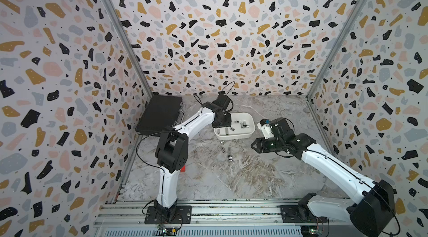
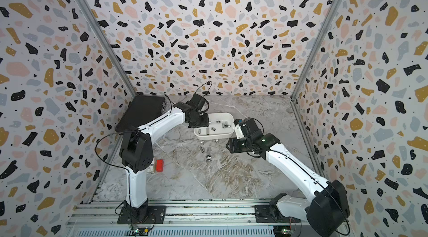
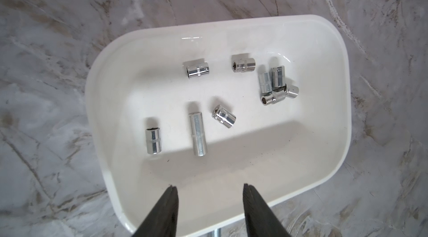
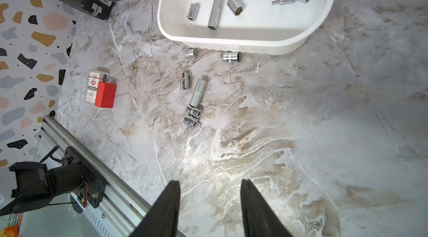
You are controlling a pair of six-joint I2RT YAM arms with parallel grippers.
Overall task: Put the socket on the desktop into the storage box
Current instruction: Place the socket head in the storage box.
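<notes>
The left gripper [image 3: 209, 188] hangs over the left end of the storage box [image 3: 254, 154], jaws spread and nothing between them. The right gripper [image 4: 209, 183] hovers over bare desktop [image 4: 301, 131] to the right of the loose sockets, also spread and empty. Nine sockets lie in the box, and six lie on the desktop just on its near side. The likeliest trouble is in the cluster: the long socket [image 4: 198, 92] has two short sockets [image 4: 194, 111] at its near end, apparently touching, so a finger coming down on one may knock the others rolling. All of them are round, polished chrome lying on their sides, so an off-centre pinch may squirt one out sideways. Two more sockets [image 4: 231, 57] sit just beside the box's near wall, where a finger has little room and may catch the rim and shove the light tub. Both arms work close to the same box, so reaching together risks contact. The box is shallow, and a socket released from high up may bounce out.
</notes>
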